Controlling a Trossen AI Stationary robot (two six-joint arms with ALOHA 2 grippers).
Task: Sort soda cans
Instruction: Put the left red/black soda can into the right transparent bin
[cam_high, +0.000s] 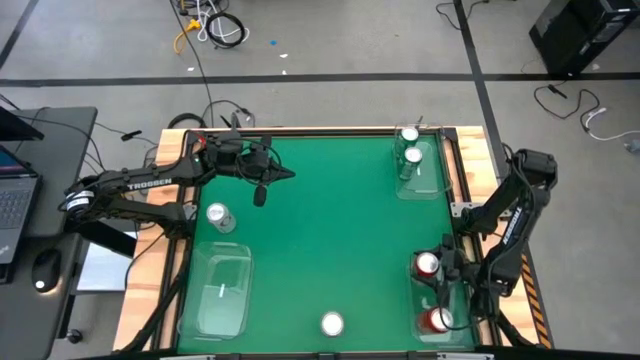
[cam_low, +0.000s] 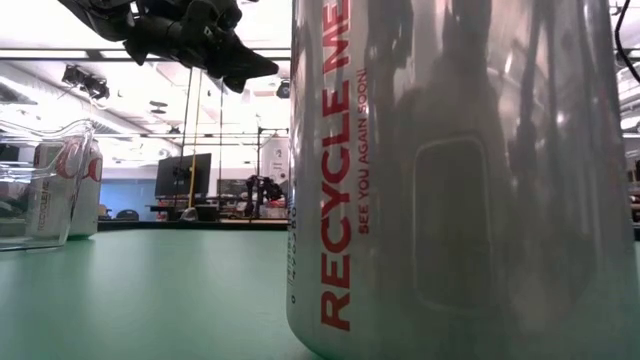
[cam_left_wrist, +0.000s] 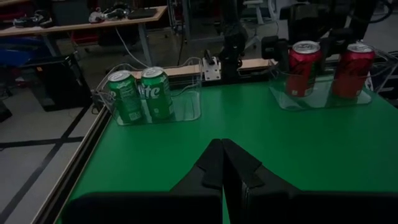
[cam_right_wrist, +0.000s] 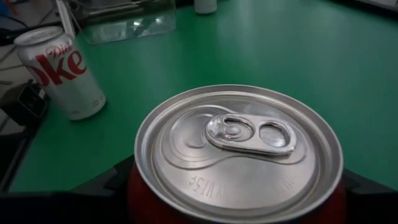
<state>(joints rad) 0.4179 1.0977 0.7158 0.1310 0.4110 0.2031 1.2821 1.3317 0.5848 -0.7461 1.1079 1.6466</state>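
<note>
my right gripper (cam_high: 432, 266) sits at the near-right part of the green table (cam_high: 330, 230), over the right tray (cam_high: 440, 332). its fingers stand wide on either side of a red can (cam_right_wrist: 239, 158), just below the rim; i cannot tell whether the pads press the can wall. this can is upright in the tray's far end. the other red can (cam_high: 435, 320) stands upright in the same tray, nearer the front edge.

my left gripper (cam_left_wrist: 225, 163) hangs above the table's far-left part, fingers pressed together, nothing between them. it points across the table toward the green and red cans.

green cans: two, upright, touching side by side in the far-right tray (cam_left_wrist: 186, 107). first (cam_left_wrist: 124, 95), second (cam_left_wrist: 157, 92).

silver cans: one diet coke can (cam_high: 219, 215) stands upright on the bare table at the left, just beyond the near-left tray (cam_high: 215, 290) and outside it. the other silver can (cam_high: 332, 323) stands upright at the middle of the front edge, outside any tray; in the low view it fills most of the picture, red "recycle me" lettering running up its side.

near-left tray: clear, no can in it.

beyond the table, left side: a laptop (cam_high: 12, 195) and mouse (cam_high: 45, 267) on a dark desk. cables (cam_high: 215, 25) lie on the floor at the far side.
</note>
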